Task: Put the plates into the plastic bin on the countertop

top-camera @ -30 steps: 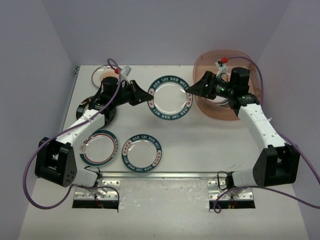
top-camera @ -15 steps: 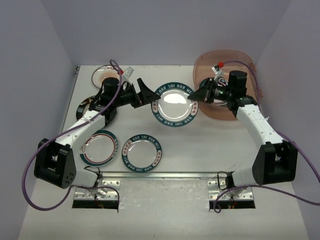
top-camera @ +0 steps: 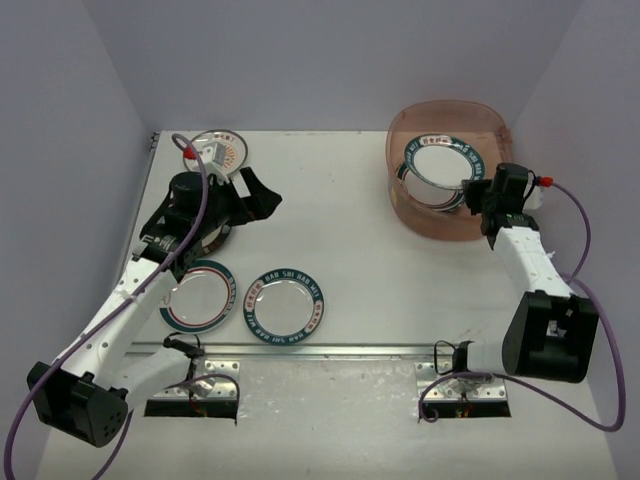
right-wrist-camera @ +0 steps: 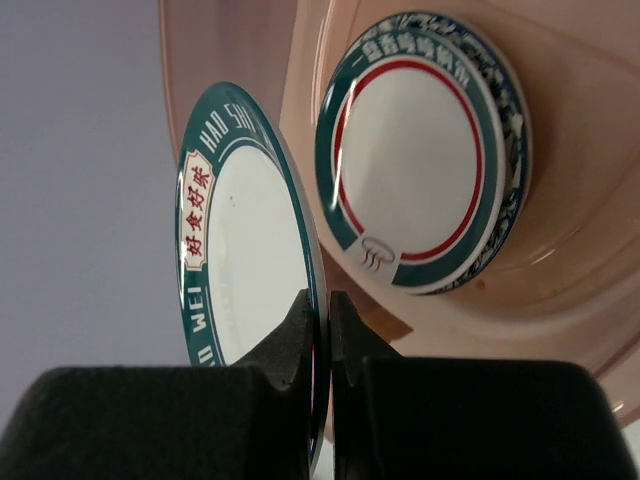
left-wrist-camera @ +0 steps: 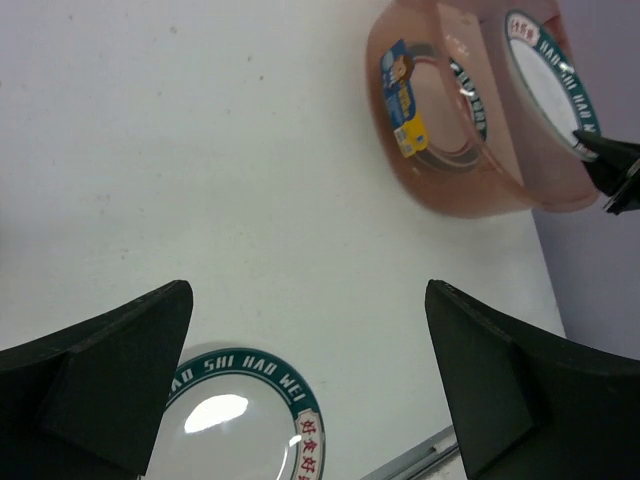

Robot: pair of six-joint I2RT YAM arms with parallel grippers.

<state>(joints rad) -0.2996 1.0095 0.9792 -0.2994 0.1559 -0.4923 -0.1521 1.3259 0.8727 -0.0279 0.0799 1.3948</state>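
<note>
My right gripper (top-camera: 470,190) is shut on the rim of a white plate with a green lettered rim (top-camera: 436,164), held tilted over the plastic bin (top-camera: 430,226). In the right wrist view the fingers (right-wrist-camera: 300,335) pinch that plate (right-wrist-camera: 240,250) edge-on, and two stacked plates (right-wrist-camera: 420,150) lie inside the bin (right-wrist-camera: 570,290). My left gripper (top-camera: 262,192) hangs open and empty over the countertop (top-camera: 340,250); its wrist view shows a green-rimmed plate (left-wrist-camera: 235,420) below the gripper (left-wrist-camera: 310,370). That plate (top-camera: 287,303) and a red-teal one (top-camera: 200,296) lie near the front.
An orange sunburst plate (top-camera: 215,148) sits at the back left corner. A black-rimmed plate (top-camera: 205,238) is partly hidden under the left arm. A metal rail (top-camera: 330,349) runs along the front edge. Walls close in on the left, the back and the right.
The left gripper let go of the green-rimmed plate and pulled back to the left. The right gripper shut on that plate's rim and carried it right, over the bin.
</note>
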